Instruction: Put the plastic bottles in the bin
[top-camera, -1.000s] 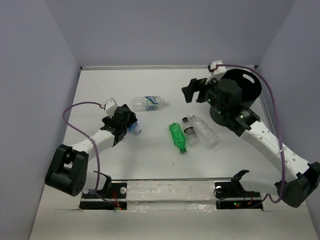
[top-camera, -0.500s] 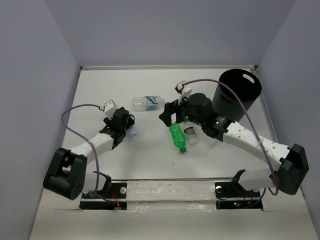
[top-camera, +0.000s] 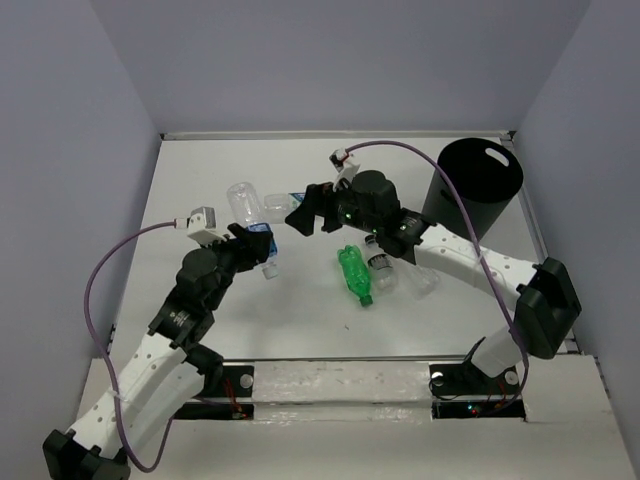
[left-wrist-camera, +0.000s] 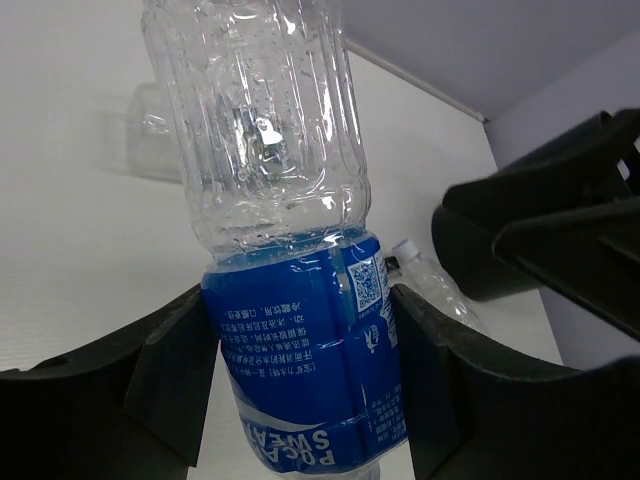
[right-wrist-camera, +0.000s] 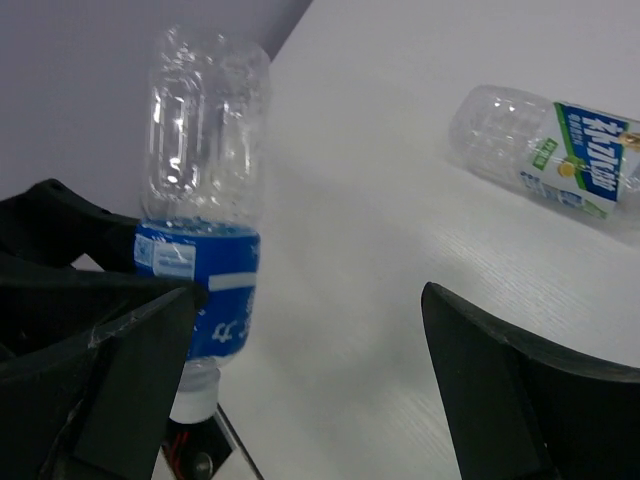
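My left gripper (top-camera: 255, 242) is shut on a clear bottle with a blue label (top-camera: 244, 205), held up off the table with its cap downward. In the left wrist view both fingers (left-wrist-camera: 170, 365) press the label of this bottle (left-wrist-camera: 300, 340). My right gripper (top-camera: 298, 215) hangs open just right of it, with nothing between its fingers (right-wrist-camera: 500, 385). A clear bottle with a white-green label (right-wrist-camera: 555, 150) lies on the table behind. A green bottle (top-camera: 355, 275) and two clear bottles (top-camera: 382, 268) lie mid-table. The black bin (top-camera: 475, 190) stands at the far right.
The white table (top-camera: 200, 170) is walled by grey panels on the left, back and right. The right arm's links (top-camera: 450, 255) stretch across above the lying bottles. A purple cable (top-camera: 400, 148) arcs over toward the bin.
My left gripper shut on the blue-label bottle and lifted it off the table. The right arm swung from over the bin leftward to beside that bottle, staying open.
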